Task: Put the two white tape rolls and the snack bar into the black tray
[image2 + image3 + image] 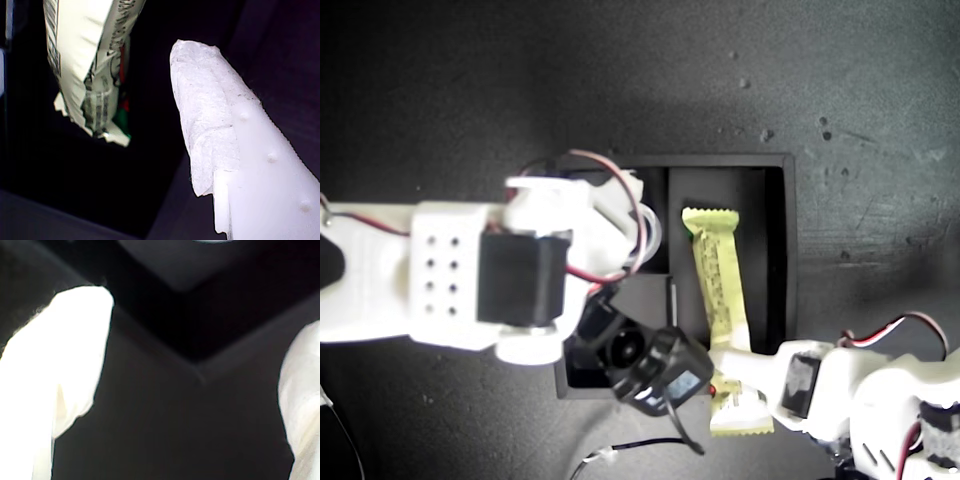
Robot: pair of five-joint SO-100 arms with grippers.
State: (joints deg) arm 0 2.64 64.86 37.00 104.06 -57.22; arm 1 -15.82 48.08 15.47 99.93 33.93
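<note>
Dark surface, tray [790, 250] centre. Bar [718, 285] lies in long compartment, one end over wall — light, crinkly, grip mid-body. Second gripper [195, 385] jaws wide, empty; first gripper — can't tell.

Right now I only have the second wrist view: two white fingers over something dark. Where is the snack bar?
Observer: In the exterior view, the snack bar lies in the long compartment of the black tray.
Operator: Fully inside?
Observer: No. Its crimped end toward the exterior view's bottom sticks out past the tray's wall, beside my first gripper.
Operator: Is that gripper holding it?
Observer: I cannot tell. The first wrist view shows one padded finger apart from the wrapper, and the other finger is out of frame.
</note>
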